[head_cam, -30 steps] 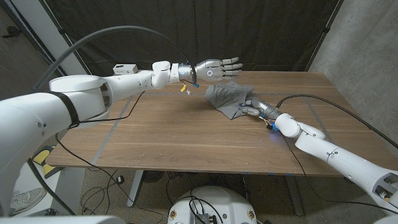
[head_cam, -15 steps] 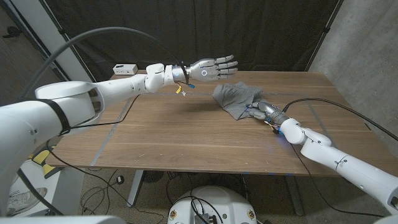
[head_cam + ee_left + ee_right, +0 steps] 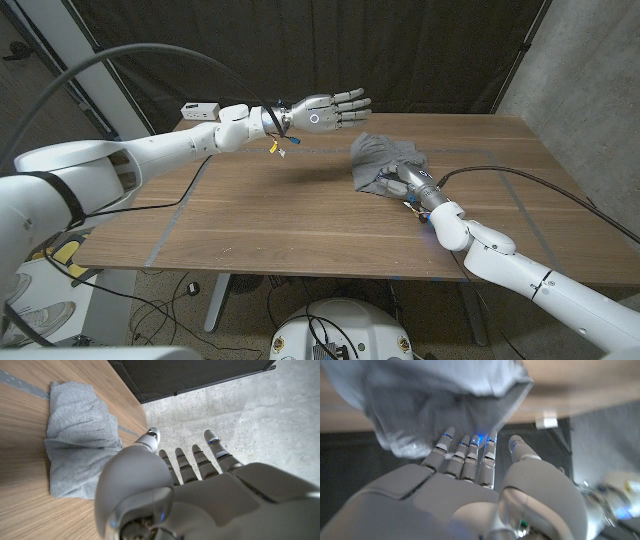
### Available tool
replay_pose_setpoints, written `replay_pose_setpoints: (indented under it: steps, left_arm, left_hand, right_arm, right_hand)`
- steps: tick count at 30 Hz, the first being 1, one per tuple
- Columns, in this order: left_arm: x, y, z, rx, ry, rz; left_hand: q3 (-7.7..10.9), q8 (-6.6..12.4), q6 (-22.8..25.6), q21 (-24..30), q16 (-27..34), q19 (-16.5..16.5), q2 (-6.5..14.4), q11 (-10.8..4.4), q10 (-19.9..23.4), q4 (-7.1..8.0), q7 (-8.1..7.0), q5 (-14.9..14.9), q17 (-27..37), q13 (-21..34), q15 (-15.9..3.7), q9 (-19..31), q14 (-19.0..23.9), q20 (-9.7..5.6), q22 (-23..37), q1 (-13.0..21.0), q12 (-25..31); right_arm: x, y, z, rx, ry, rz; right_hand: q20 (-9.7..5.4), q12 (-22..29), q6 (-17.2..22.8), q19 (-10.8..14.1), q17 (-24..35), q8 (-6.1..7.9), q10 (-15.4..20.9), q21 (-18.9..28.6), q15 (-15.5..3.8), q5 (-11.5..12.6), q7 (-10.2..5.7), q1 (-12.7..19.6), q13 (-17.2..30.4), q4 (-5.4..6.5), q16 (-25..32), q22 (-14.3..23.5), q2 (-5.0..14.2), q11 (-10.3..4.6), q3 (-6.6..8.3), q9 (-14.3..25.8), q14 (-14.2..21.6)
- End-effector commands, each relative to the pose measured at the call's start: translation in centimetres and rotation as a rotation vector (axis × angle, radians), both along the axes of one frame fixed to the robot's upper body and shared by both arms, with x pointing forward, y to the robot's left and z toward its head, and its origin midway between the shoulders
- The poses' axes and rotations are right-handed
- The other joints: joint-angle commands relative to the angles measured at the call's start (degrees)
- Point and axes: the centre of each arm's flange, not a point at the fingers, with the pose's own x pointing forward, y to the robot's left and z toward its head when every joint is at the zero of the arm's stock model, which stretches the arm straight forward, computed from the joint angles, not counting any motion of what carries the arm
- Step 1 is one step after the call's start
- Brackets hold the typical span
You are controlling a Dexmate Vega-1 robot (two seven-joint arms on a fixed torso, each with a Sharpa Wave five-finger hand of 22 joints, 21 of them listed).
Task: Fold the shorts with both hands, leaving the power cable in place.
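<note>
The grey shorts point(image 3: 383, 154) are bunched and partly lifted off the wooden table point(image 3: 280, 215), right of middle toward the back. My right hand point(image 3: 402, 183) is at their near edge. In the right wrist view its fingers point(image 3: 470, 452) reach straight out with the tips against the cloth of the shorts point(image 3: 440, 400), and the thumb stands clear of it. My left hand point(image 3: 326, 111) hovers above the table just left of the shorts, holding nothing, fingers stretched out and spread. The left wrist view shows that hand point(image 3: 200, 490) beside the shorts point(image 3: 80, 445). A black power cable point(image 3: 520, 172) runs along the table to the right.
A small white box point(image 3: 200, 108) stands at the table's back left corner. Grey tape lines point(image 3: 180, 205) cross the tabletop. A black curtain hangs behind the table and a concrete wall stands at the right.
My left hand has drifted left and back, staying above the table. My right hand has risen, lifting the shorts' near edge, and the shorts have bunched up and shifted slightly back and right.
</note>
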Motion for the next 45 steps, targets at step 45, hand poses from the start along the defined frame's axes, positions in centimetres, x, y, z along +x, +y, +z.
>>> replay_pose_setpoints:
  steps: [45]
  left_arm:
    - [-1.0, 10.2, -0.9, -1.186, 0.795, -0.322]
  left_hand:
    - [-3.82, -0.77, -7.07, 0.7, 0.16, -2.42, -0.7, 2.05, -2.43, 7.21, 3.63, -0.22, 0.31, -0.05, 0.16, -0.13, -1.06, 3.58, -0.37, -12.48, -0.27]
  right_arm:
    - [-0.7, 3.1, 5.9, 0.202, -0.067, 0.236]
  right_hand:
    - [-2.18, -1.56, -10.54, -2.18, -0.1, -1.59, -9.74, -0.72, 0.33, -0.13, -2.69, -2.35, 0.21, -1.59, -2.28, 0.08, -1.08, -2.03, -0.32, 0.2, -6.32]
